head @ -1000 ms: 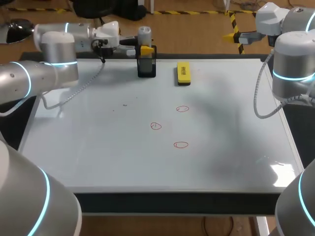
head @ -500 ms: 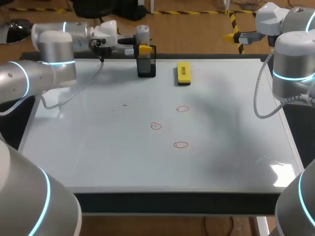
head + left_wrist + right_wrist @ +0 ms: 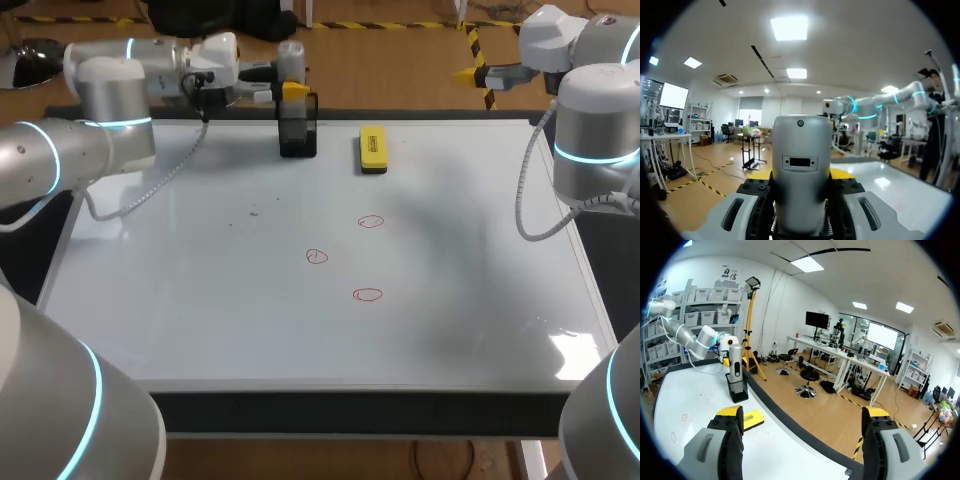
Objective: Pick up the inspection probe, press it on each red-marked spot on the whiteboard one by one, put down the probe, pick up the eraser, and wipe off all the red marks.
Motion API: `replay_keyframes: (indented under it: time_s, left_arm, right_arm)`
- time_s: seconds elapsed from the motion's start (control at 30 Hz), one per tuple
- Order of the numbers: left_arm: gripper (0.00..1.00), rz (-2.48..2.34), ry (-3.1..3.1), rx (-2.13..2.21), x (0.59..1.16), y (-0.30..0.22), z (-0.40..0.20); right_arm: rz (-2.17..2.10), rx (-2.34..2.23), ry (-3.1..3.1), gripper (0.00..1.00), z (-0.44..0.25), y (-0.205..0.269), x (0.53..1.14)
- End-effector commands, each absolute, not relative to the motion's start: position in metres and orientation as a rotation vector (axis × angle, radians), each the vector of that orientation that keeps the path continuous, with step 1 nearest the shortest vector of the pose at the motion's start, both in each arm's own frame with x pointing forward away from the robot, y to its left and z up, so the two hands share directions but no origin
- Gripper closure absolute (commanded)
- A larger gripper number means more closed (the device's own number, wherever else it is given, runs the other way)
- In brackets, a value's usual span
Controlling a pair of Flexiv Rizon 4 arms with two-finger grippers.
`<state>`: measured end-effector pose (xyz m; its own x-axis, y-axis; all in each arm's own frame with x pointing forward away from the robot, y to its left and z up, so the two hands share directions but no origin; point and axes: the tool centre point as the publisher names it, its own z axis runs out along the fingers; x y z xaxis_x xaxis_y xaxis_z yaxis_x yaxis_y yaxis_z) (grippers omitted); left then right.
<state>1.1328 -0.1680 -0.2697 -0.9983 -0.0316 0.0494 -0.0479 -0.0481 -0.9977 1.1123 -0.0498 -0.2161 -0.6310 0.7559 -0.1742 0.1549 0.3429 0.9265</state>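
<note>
The inspection probe [image 3: 291, 62], a grey cylinder, stands upright over the black holder [image 3: 298, 135] at the whiteboard's far edge. My left gripper [image 3: 287, 88] is shut on it from the side. In the left wrist view the probe [image 3: 801, 165] fills the space between the fingers. The right wrist view shows the probe [image 3: 735, 366] with its lower end at the mouth of the holder [image 3: 738, 390]. The yellow eraser [image 3: 372, 148] lies just right of the holder. Three red marks [image 3: 371, 221] [image 3: 317, 257] [image 3: 368, 294] sit mid-board. My right gripper [image 3: 802, 420] is open and empty, high off the far right corner [image 3: 478, 72].
The whiteboard [image 3: 200, 300] covers nearly the whole table, with a black border along its far and near edges. A small dark smudge [image 3: 254, 212] lies left of the red marks. The left arm's cable [image 3: 150, 190] hangs over the board's far left part.
My left gripper has risen a little with the probe, drawing it up out of the holder. The right arm has not moved.
</note>
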Motion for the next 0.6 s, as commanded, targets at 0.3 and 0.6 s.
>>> replay_keyframes:
  time_s: [0.3,0.6]
  left_arm:
    - [1.0,2.275,-2.158,0.042,1.151,-0.168,-0.244]
    - [1.0,2.32,-2.144,0.005,1.158,-0.166,-0.22]
  right_arm:
    - [1.292,0.793,2.009,0.0,-0.216,-0.05,1.113]
    - [1.292,0.793,2.009,0.0,-0.216,-0.05,1.113]
